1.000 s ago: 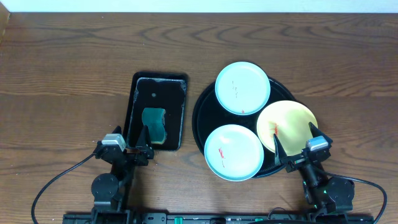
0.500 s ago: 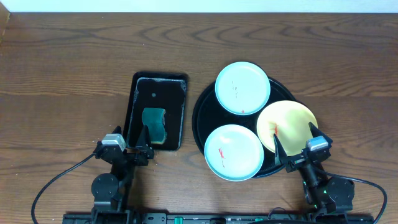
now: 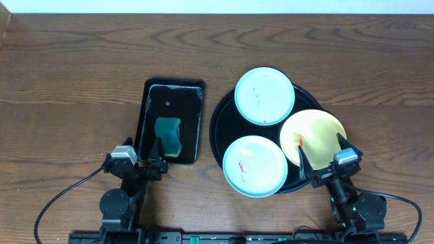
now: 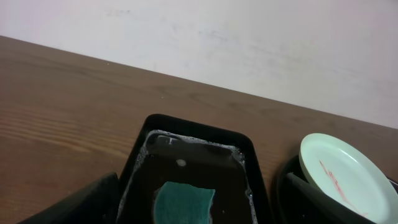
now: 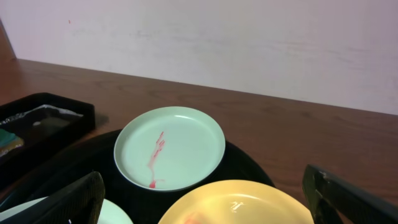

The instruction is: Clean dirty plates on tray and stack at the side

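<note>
Three plates lie on the round black tray (image 3: 224, 115). One pale blue plate (image 3: 264, 95) with a red smear sits at the back and also shows in the right wrist view (image 5: 169, 147). A second pale blue plate (image 3: 254, 166) with red smears sits at the front and also shows in the right wrist view (image 4: 345, 177). A pale yellow plate (image 3: 313, 137) with a red smear sits at the right, under my right gripper in the right wrist view (image 5: 239, 204). My left gripper (image 3: 144, 153) is open and empty near the table's front. My right gripper (image 3: 323, 153) is open and empty over the yellow plate's front edge.
A rectangular black tray (image 3: 193, 115) stands left of the round tray and holds a teal sponge (image 3: 167, 135) and some foam. In the left wrist view the sponge (image 4: 183, 204) lies between my open fingers. The brown wooden table (image 3: 68, 81) ends at a white wall behind.
</note>
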